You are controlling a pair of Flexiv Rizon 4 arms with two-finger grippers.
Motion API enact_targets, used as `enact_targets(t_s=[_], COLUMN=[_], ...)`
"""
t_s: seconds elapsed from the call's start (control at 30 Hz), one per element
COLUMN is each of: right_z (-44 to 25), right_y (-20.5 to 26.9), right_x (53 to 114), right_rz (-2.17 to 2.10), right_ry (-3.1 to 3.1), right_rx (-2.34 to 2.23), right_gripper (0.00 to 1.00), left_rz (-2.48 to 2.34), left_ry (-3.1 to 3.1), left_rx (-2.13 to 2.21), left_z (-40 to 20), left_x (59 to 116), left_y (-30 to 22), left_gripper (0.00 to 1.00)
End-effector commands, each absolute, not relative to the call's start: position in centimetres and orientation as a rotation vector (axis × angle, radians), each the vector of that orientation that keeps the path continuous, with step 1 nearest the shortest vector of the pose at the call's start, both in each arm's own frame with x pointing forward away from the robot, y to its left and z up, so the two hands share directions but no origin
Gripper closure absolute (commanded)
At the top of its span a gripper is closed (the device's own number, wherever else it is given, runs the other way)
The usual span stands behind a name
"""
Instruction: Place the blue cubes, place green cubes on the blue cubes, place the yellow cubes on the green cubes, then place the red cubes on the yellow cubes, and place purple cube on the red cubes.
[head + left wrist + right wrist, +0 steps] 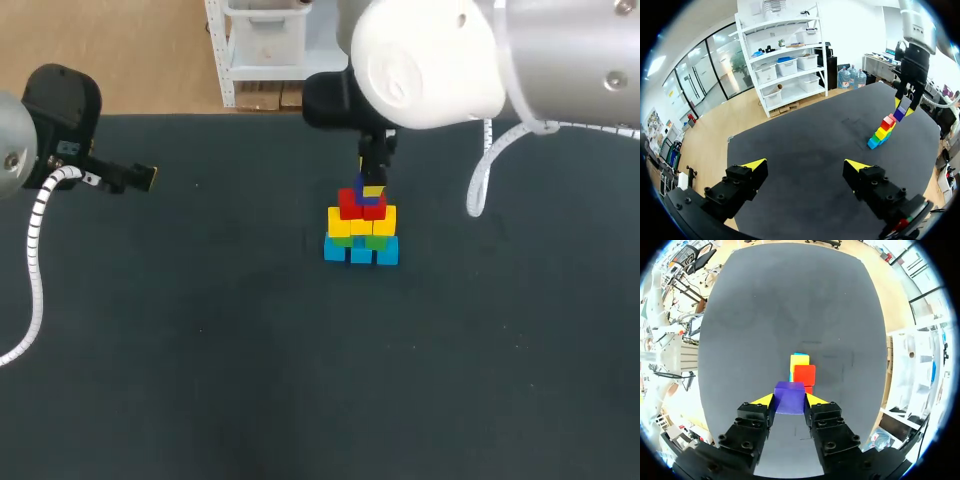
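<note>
The table (200,350) is plain charcoal, bearing blue cubes (361,253), green cubes (377,241), yellow cubes (360,224), red cubes (350,204) and a purple cube (789,395) — the right gripper (789,401) black, yellow-tipped.

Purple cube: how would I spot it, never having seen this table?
On the dark table stands one stack of coloured cubes. At its top, over the red cubes, the right end effector grips the purple cube, the only purple piece.
</note>
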State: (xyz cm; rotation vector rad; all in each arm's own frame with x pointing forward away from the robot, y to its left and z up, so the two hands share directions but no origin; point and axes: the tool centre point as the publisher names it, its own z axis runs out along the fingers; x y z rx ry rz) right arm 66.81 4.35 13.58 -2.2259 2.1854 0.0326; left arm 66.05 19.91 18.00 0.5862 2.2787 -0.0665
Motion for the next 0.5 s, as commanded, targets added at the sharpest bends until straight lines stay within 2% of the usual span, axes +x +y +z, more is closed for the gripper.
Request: enact_targets(t_s=[0.03,0.5], right_z=[13.09,12.91], right_y=[4.45,4.48], right_x=[67.38,67.25], right_rz=[0.034,0.045], right_ry=[2.199,2.19], right_rx=[-2.229,-2.244], right_gripper=[1.0,0.98], left_rz=[-0.072,-0.072], left_ry=[2.278,2.278], left_rx=[0.59,0.59], left_z=[18.03,18.03], left_x=[66.05,66.05], left_y=[20.02,20.02], left_gripper=[0.0,0.0])
